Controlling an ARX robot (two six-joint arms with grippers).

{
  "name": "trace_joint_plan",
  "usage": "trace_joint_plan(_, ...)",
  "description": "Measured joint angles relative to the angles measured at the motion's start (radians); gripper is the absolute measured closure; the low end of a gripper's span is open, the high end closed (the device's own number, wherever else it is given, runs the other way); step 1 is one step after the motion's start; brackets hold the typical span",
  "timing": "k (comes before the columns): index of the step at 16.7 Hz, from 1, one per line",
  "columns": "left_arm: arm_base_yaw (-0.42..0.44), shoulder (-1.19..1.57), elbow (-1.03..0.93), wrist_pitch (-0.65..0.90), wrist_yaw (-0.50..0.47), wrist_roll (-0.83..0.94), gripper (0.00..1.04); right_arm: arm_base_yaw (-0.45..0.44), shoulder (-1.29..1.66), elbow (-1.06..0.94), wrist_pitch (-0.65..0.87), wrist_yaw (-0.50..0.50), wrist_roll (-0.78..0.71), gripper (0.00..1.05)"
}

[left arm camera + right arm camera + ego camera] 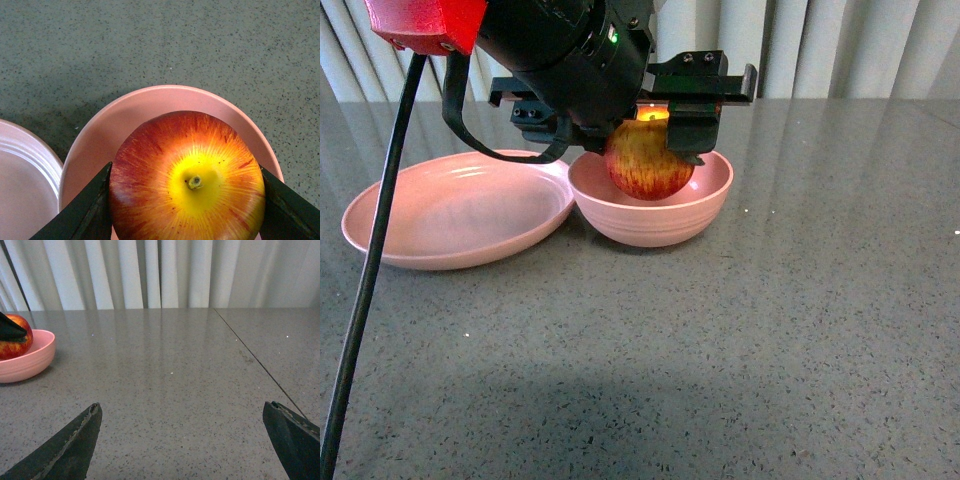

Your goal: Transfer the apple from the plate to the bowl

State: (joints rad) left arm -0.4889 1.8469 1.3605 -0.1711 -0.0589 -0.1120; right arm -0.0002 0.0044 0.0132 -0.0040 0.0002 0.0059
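Note:
My left gripper [645, 150] is shut on the red, yellow-streaked apple [648, 160] and holds it inside the deep pink bowl [695, 215], low over its bottom. In the left wrist view the apple [187, 177] sits stem up between the two dark fingers [82, 212], above the bowl [125, 120]. The shallow pink plate [460, 210] lies empty beside the bowl on its left, touching it; its rim shows in the left wrist view [25, 170]. My right gripper [182, 437] is open and empty over bare table, well to the right of the bowl [27, 360] and apple [15, 335].
The grey speckled table [770, 330] has a seam [260, 362] running across it in the right wrist view. Pale vertical blinds [165, 272] stand behind the table. A black cable [375, 270] hangs down at the front left, in front of the plate.

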Motion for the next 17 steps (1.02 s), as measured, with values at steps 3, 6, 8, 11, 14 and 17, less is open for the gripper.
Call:
trace_joint_plan(3, 0.006, 0.013, 0.000, 0.006, 0.006, -0.016, 0.36, 0.000, 0.000, 0.000, 0.000, 0.000, 0.000, 0.07)
trace_joint_plan(6, 0.014, 0.028, 0.000, 0.007, 0.008, -0.023, 0.36, 0.000, 0.000, 0.000, 0.000, 0.000, 0.000, 0.07)
trace_joint_plan(8, 0.018, 0.044, 0.000, 0.010, 0.008, -0.027, 0.36, 0.000, 0.000, 0.000, 0.000, 0.000, 0.000, 0.07)
trace_joint_plan(11, 0.021, 0.050, 0.000, 0.009, 0.010, -0.031, 0.36, 0.000, 0.000, 0.000, 0.000, 0.000, 0.000, 0.07)
trace_joint_plan(14, 0.020, 0.050, 0.000, 0.010, 0.011, -0.037, 0.13, 0.000, 0.000, 0.000, 0.000, 0.000, 0.000, 0.07)
trace_joint_plan(17, 0.020, 0.050, 0.000, 0.013, 0.015, -0.038, 0.07, 0.000, 0.000, 0.000, 0.000, 0.000, 0.000, 0.07)
